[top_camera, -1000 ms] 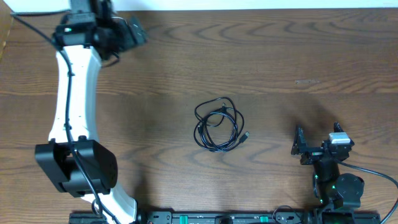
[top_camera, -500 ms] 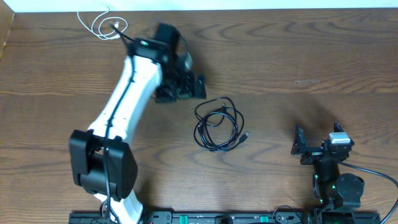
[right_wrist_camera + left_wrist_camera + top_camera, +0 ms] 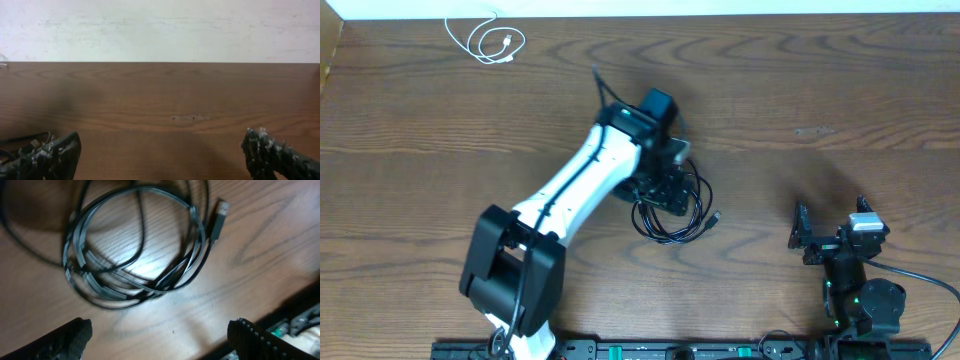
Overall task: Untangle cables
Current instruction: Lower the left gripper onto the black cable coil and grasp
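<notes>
Overhead view: left gripper (image 3: 663, 190) sits over the upper-left edge of the black cables (image 3: 672, 215), which lie in one loose coil near mid-table (image 3: 820, 100). White cable (image 3: 490, 40) lies on its own in the far-left corner, well apart from the coil, so it looks already sorted. Right gripper (image 3: 832, 232) is parked at the right near edge, well clear of the coil, fingers apart, nothing in them.

Left wrist view: left gripper (image 3: 161, 339) has its fingers spread wide w/ only bare wood between them. The coil (image 3: 135, 250) lies just ahead of the tips and isn't touched, as far as I can tell. Several strands run side by side along the lower arc and cross each other near the middle. One plug (image 3: 220, 210) sticks out free at the upper right.

Risks, as I judge them:
- Closing on the lower arc would prob. catch 2+ strands at once, so both cables lift as one bundle and nothing gets separated.
- Pulling w/o anything pinning the other side would just drag the whole coil across the wood, or cinch the crossings tighter.
- The strands are thin and lie flat, so the tips may scrape the wood and slip off.
- A plug could snag inside a loop when pulled through.

Safer bet imo: go for the free plug end.
</notes>
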{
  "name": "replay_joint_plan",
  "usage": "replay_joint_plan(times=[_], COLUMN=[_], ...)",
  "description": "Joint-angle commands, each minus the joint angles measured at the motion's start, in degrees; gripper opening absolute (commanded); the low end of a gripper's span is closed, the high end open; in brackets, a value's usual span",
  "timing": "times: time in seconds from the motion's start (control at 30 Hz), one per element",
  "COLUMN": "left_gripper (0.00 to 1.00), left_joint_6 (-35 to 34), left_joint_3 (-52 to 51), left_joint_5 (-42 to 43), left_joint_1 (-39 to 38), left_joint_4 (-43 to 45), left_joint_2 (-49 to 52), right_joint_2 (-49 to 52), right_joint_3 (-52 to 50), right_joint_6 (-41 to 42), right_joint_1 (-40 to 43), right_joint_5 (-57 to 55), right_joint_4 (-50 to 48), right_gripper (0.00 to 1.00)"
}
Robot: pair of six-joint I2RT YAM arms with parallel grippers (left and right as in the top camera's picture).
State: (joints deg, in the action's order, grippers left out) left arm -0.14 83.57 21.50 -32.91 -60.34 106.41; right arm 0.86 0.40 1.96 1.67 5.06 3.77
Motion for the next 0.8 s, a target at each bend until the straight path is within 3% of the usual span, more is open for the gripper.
replay_joint_plan(times=[0.0,0.27,0.63,0.77], left_gripper=[0.92,0.92,0.91,0.84], left_joint_6=[2.12,5.51,5.95,6.49], left_joint_3=[-0.15,-3.74,-7.82,-8.04], left_joint_5=[-5.18,-6.19,-12.11,-9.88], left_joint_1=[-2.93,-7.69,-7.89,-7.89], left_joint_4=[1.20,5.05,12.15,13.33], left_joint_2=[0.68,0.68,0.70,0.70], right_joint_2=[-0.15,-0.15,-0.15,-0.15], right_joint_3=[-0.09,-0.09,-0.09,-0.09], right_joint_6=[0.11,0.11,0.11,0.11], right_joint_1=[-0.26,-0.26,-0.26,-0.26], right_joint_5=[-0.42,-0.42,-0.42,-0.42], right_joint_4=[0.26,0.26,0.26,0.26], right_gripper=[0.99,0.99,0.99,0.99])
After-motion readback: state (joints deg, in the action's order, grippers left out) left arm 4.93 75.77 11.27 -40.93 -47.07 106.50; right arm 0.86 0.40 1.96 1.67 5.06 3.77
